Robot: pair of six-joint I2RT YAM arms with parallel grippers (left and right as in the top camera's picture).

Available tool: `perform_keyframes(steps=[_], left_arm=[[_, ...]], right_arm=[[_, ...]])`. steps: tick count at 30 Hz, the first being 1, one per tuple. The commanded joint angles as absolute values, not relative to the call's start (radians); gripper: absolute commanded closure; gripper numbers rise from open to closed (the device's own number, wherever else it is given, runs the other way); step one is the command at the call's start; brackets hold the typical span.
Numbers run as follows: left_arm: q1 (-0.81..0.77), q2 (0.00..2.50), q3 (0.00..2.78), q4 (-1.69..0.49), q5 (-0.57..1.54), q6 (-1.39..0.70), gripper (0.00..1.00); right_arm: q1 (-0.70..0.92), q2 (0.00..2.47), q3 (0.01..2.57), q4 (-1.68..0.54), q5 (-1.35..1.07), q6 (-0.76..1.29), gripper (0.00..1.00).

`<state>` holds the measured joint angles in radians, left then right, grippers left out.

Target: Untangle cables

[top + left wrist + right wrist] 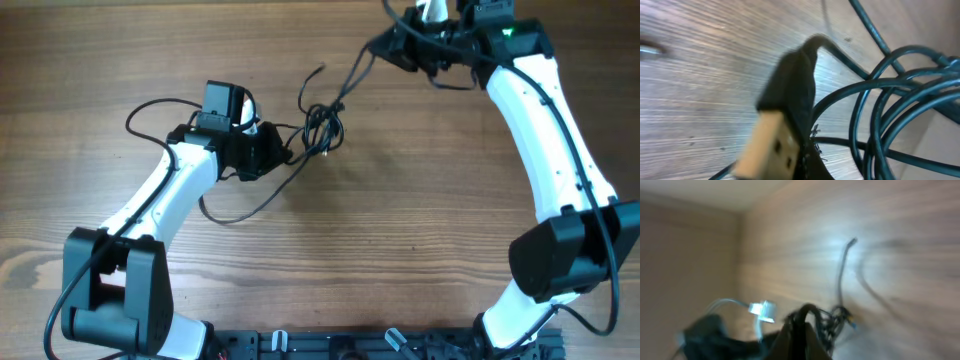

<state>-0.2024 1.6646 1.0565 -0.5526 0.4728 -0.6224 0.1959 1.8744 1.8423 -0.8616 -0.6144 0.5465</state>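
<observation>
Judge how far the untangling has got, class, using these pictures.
Done: nothing clear; the cables sit in one knot. In hand: two strands run from the knot up to the right jaws, and a plug shows close by the left jaws. Left: separating every loop.

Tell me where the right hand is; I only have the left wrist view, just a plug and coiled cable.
Observer: At the top of the overhead view, the right hand is well apart from the tangle.
Operator: Anything linking them?
Observer: Two strands run from the tangle up toward it; grip unclear.
Operator: Other slack?
Observer: A long loop lies beside the left arm.
</observation>
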Motion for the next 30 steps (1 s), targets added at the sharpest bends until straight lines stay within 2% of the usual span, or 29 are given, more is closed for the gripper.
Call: perform_keyframes(steps=[1,7,9,11,12,13,15,16,21,24,26,30], left_arm=[[-0.201,1.676,1.044,-0.58,0.387,-0.556,0.96],[-0.201,1.676,1.044,-0.58,0.383,-0.553,0.96],[-0.201,1.676,1.044,-0.583,0.383,-0.553,0.96],[-0.201,1.676,1.044,-0.587,0.383,-0.553,0.96],[-0.201,1.676,1.044,-0.588,0.383,-0.553,0.96],[-0.201,1.676,1.044,-0.589,0.383,-0.553,0.96],[-0.201,1.676,1.044,-0.589,0.383,-0.553,0.96],[-0.201,1.676,1.044,-0.589,0.383,-0.553,0.96],[-0.201,1.676,1.044,-0.589,0.383,-0.553,0.96],[-0.201,1.676,1.044,-0.589,0.384,-0.554,0.96],[-0.201,1.676,1.044,-0.589,0.384,-0.558,0.96],[-0.201,1.676,1.044,-0.589,0.384,-0.568,0.96]], right_arm=[[0.235,1.842,1.875,-0.976,-0.371,0.403,0.95],[0.366,1.854,1.769,-1.086,-0.252,0.424,0.93],[0.382,1.86,1.707,-1.057,-0.251,0.455,0.84],[0.382,1.86,1.662,-1.023,-0.252,0.474,0.63],[0.382,1.86,1.654,-1.012,-0.252,0.474,0.56],[0.382,1.86,1.649,-1.002,-0.255,0.473,0.43],[0.384,1.86,1.647,-0.995,-0.276,0.472,0.28],[0.385,1.86,1.647,-0.995,-0.301,0.473,0.24],[0.425,1.863,1.632,-0.963,-0.357,0.509,0.25],[0.463,1.871,1.571,-0.886,-0.361,0.589,0.33],[0.484,1.882,1.499,-0.789,-0.421,0.62,0.38],[0.516,1.892,1.394,-0.592,-0.488,0.69,0.41]])
